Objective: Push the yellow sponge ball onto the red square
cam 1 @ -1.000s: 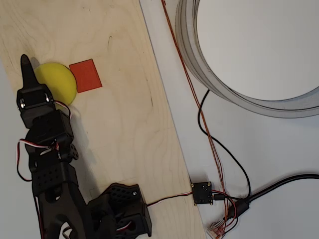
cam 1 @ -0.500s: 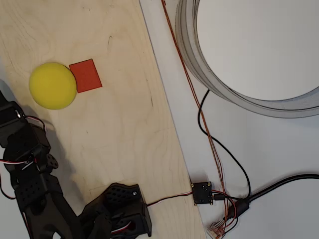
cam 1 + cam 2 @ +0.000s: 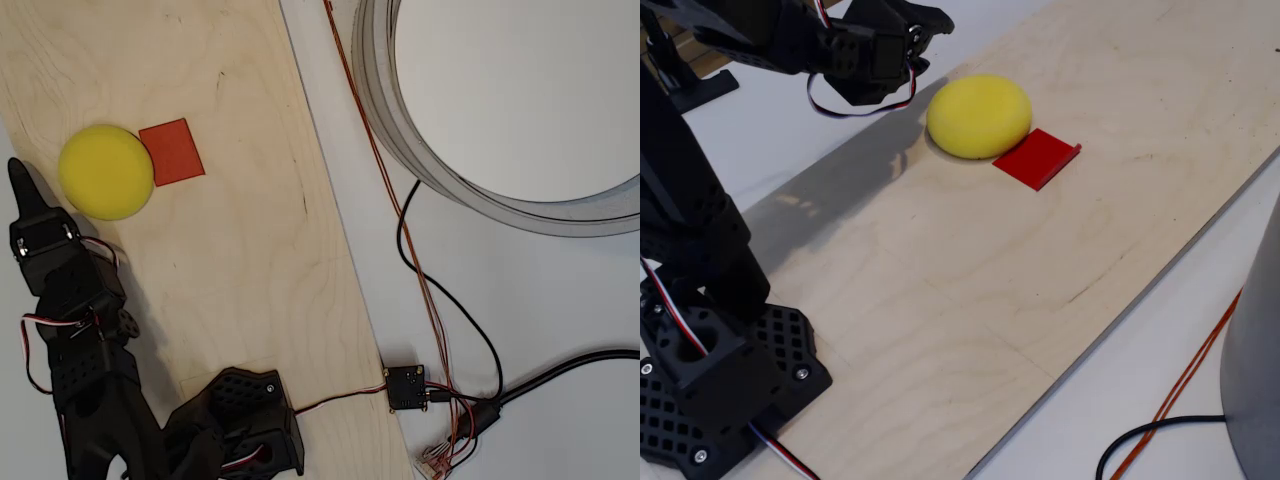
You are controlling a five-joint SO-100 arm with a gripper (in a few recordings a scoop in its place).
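The yellow sponge ball [image 3: 106, 172] lies on the wooden board [image 3: 250, 250], and its right side meets the left corner of the red square [image 3: 172, 152]. In the fixed view the ball [image 3: 978, 115] sits just left of the red square [image 3: 1037, 158], touching its left edge. My black gripper [image 3: 20, 180] points up the picture, its narrow tip a short way left of the ball and apart from it. Its fingers are part open, with nothing between them. In the fixed view the gripper [image 3: 928, 22] hovers left of the ball, above the board's edge.
A large grey round ring [image 3: 400, 120] stands on the white table at the top right. Thin red and black wires [image 3: 410, 250] run down to a small circuit board [image 3: 407, 387]. The arm's base [image 3: 240, 425] sits at the board's lower left.
The gripper, which stood against the ball's left side, swung left off the picture's edge and has come partly back, lower and farther left. Ball and square have barely moved.
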